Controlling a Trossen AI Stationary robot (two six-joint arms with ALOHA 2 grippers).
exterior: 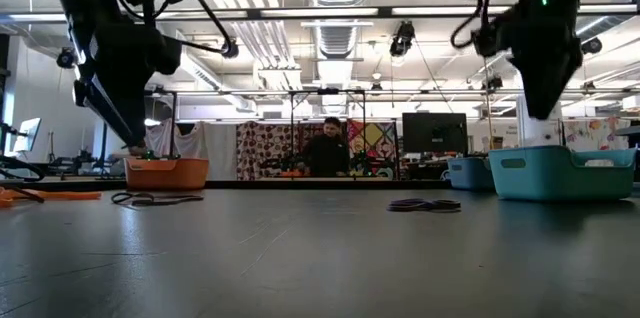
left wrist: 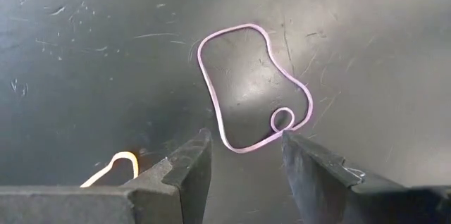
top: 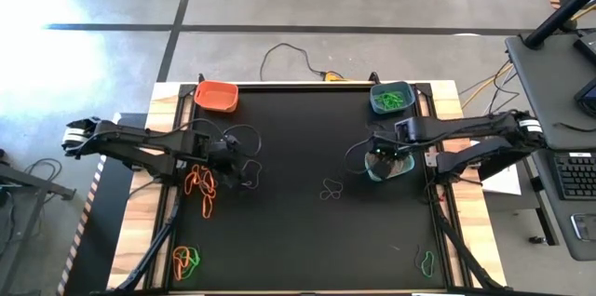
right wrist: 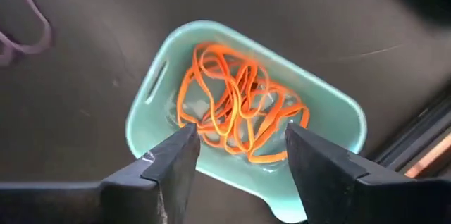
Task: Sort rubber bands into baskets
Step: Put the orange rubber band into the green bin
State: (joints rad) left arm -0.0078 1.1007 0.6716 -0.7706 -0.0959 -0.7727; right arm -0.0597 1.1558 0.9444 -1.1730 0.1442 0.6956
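Three baskets sit on the black counter (top: pixel 298 240): the orange basket (top: pixel 216 95) at upper left, the blue basket (top: pixel 389 99) at upper right holding green bands, the teal basket (right wrist: pixel 331 111) just below it holding orange bands (right wrist: pixel 239 111). The right tool (right wrist: pixel 239 157) hangs released and empty above the teal basket. The left tool (left wrist: pixel 243 164), at centre left, stands parted and empty over a pale loop (left wrist: pixel 250 86) on the counter. More bands (top: pixel 203 184) lie loose at lower left. Risk, I think: the thin flat loop may slip from the left tool's fingers, or a neighbouring band comes up with it into the wrong basket.
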